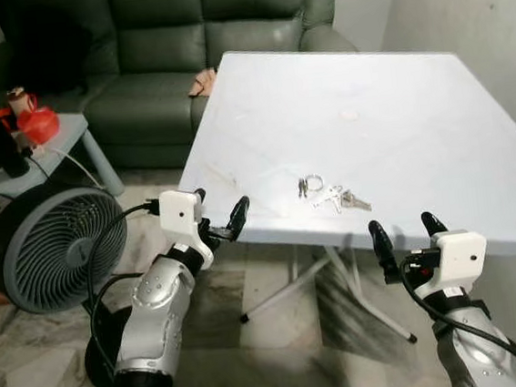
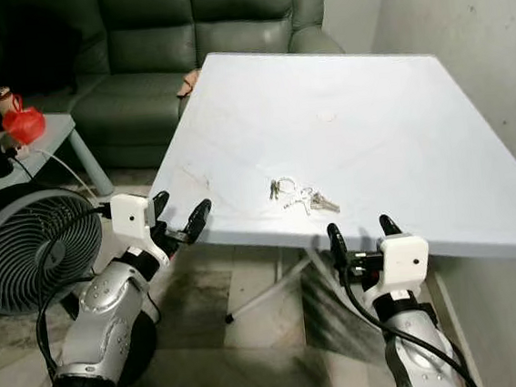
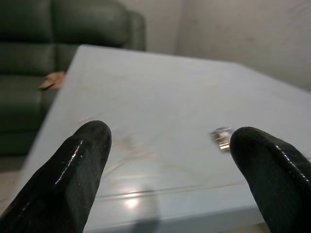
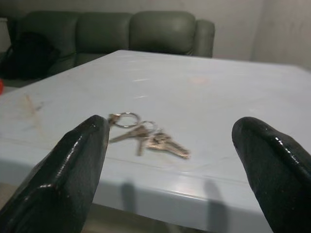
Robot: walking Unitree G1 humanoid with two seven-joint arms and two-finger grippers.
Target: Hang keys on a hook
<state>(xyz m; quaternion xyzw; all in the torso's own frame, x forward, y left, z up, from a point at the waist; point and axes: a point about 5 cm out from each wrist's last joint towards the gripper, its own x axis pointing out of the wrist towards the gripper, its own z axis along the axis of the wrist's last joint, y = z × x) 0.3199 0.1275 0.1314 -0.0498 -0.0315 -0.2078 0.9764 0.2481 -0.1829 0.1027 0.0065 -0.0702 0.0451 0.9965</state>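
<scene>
Keys (image 1: 333,193): flat on the white table (image 1: 434,122), near its front edge, ahead of the right gripper (image 1: 408,230) and slightly toward the left gripper (image 1: 222,217).
Risk: thin, flat metal could skid under the fingertips; a scrape could push them away.
Right gripper pose: just in front of the edge, above table height, fingers spread, empty.
Left gripper pose: at the table's corner, fingers apart, empty.
Hook: unseen.
</scene>
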